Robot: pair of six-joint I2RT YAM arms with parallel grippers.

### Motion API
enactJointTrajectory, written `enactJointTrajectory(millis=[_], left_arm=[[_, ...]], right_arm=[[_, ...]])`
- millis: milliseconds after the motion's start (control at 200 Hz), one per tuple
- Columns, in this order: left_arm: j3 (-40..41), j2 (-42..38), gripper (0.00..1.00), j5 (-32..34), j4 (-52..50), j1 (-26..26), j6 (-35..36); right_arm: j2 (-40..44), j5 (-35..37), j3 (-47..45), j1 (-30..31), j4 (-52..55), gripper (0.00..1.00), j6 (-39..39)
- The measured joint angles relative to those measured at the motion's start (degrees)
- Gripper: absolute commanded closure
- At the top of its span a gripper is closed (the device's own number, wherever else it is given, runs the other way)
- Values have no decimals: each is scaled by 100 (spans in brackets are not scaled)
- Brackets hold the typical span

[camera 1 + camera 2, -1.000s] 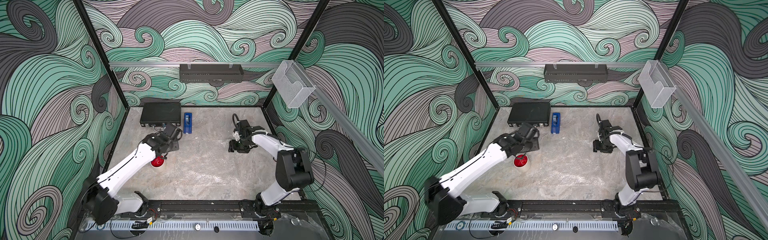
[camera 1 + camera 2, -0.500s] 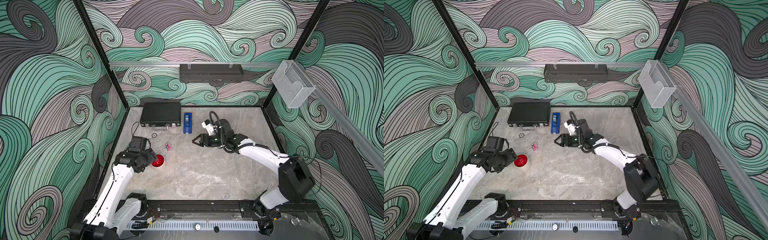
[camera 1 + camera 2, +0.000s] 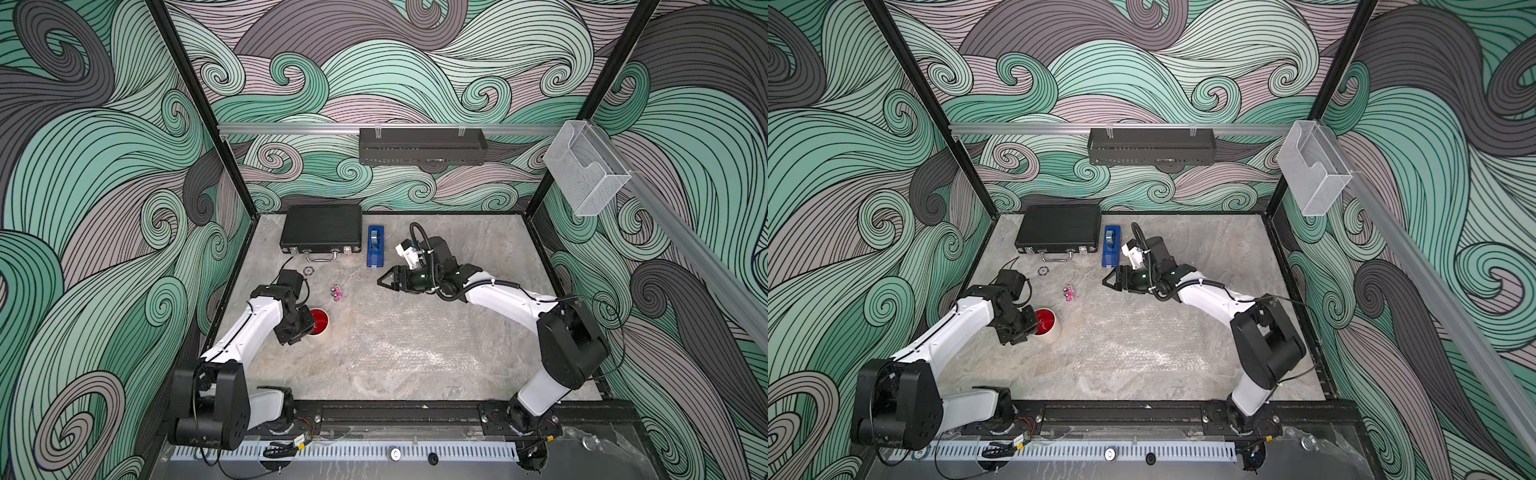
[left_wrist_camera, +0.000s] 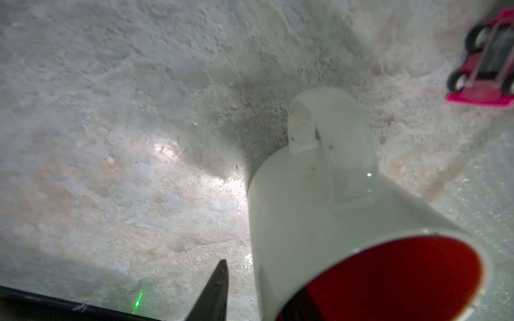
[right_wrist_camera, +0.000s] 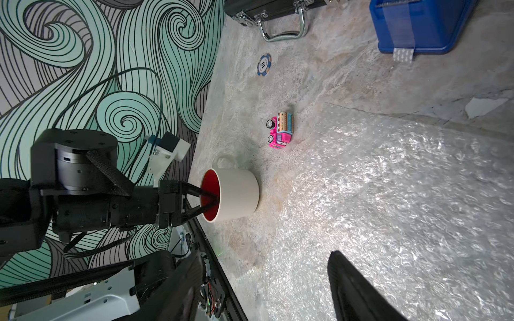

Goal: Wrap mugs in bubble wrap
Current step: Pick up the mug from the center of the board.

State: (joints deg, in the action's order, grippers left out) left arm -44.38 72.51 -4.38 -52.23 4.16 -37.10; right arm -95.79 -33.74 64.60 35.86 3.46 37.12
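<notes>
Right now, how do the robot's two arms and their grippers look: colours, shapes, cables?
The left arm and right arm have white shells with large black joints. Each wrist carries a white camera mount, and a ribbed black cable runs along the right arm. The left gripper and right gripper are black, with thin, pointed fingers built as open triangular frames.

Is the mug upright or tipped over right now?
Upright: the mug shows its red inside from above in both top views, and its base sits flat on the table in the right wrist view.
</notes>
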Motion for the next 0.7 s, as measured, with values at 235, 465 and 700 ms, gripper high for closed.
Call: enactJointTrajectory(millis=[235, 465, 700], left_arm=[[9, 55, 98, -31, 116, -4, 114], [-540, -166, 100, -44, -400, 212, 341], [-2800, 791, 100, -173, -428, 2341, 15]], right_arm=[[170, -61, -190, -160, -2, 28, 44], [802, -50, -675, -496, 98, 28, 61], [2323, 933, -1427, -1580, 905, 26, -59]])
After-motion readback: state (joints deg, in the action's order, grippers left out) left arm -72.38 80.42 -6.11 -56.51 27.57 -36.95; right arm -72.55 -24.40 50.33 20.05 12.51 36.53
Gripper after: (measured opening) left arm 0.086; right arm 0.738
